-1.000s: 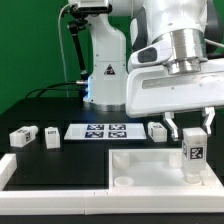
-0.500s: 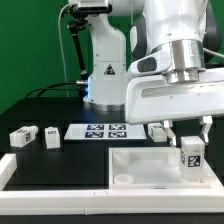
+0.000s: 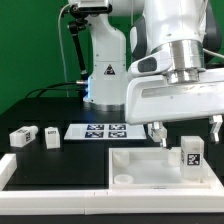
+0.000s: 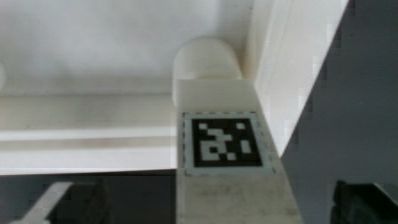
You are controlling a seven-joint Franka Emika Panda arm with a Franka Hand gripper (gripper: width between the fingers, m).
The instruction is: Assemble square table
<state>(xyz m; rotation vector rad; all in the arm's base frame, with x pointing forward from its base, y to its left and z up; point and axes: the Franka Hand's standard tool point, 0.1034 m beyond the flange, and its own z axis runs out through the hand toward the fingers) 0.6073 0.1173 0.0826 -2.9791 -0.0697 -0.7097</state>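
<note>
The white square table top (image 3: 140, 152) lies at the front, raised rim up. One white tagged leg (image 3: 192, 160) stands upright in its corner at the exterior view's right. My gripper (image 3: 186, 136) is open just above it, one finger on each side, neither touching. In the wrist view the leg (image 4: 222, 120) runs down the middle with its tag facing the camera. The dark fingers (image 4: 365, 203) stand clear at both sides, and the gripper (image 4: 217, 208) straddles the leg. Two loose legs (image 3: 22, 136) (image 3: 52, 137) lie on the black table at the left.
The marker board (image 3: 103, 130) lies behind the table top. A further white block (image 3: 160, 131) sits partly hidden behind my left finger. White border rails (image 3: 55, 172) run along the front and left. The robot base (image 3: 105, 70) stands at the back.
The fingers have spread apart and let go of the leg. The leg sank a little and now stands on its own in the table top's corner.
</note>
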